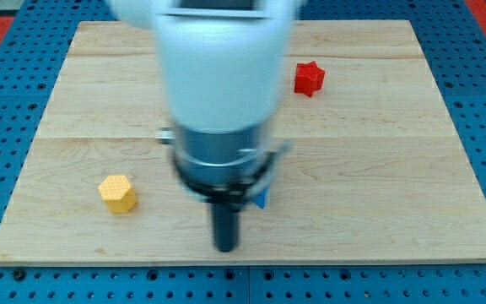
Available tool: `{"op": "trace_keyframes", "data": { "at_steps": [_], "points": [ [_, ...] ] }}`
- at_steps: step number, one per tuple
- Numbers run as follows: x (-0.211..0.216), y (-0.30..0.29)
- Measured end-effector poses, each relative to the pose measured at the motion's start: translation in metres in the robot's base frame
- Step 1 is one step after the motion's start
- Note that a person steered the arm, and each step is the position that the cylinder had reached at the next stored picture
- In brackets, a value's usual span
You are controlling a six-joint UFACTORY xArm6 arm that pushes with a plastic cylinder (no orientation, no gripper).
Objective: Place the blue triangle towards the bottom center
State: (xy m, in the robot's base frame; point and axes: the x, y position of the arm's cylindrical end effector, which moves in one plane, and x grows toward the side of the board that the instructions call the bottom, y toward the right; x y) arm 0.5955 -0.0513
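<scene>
Sitting already near bottom centre: blue triangle (261,199), mostly hidden behind arm. Hovering just beside, lower left: my tip (225,248). Holding nothing; no claw fitted. Remaining: small nudge, judging.

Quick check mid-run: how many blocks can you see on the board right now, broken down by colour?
Red: 1, the red block, near the view's top right.
Yellow: 1, the yellow block, at the view's lower left.
Blue: 1, the blue block, mostly hidden behind the arm, just to the right of my tip and slightly above it.
Total: 3 blocks visible.
</scene>
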Motion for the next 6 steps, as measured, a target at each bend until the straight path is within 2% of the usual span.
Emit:
{"op": "trace_keyframes", "data": {
  "at_steps": [1, 2, 5, 6],
  "points": [
    [-0.017, -0.063],
    [-0.047, -0.066],
    [-0.078, -0.017],
    [-0.083, 0.017]
  ]
}}
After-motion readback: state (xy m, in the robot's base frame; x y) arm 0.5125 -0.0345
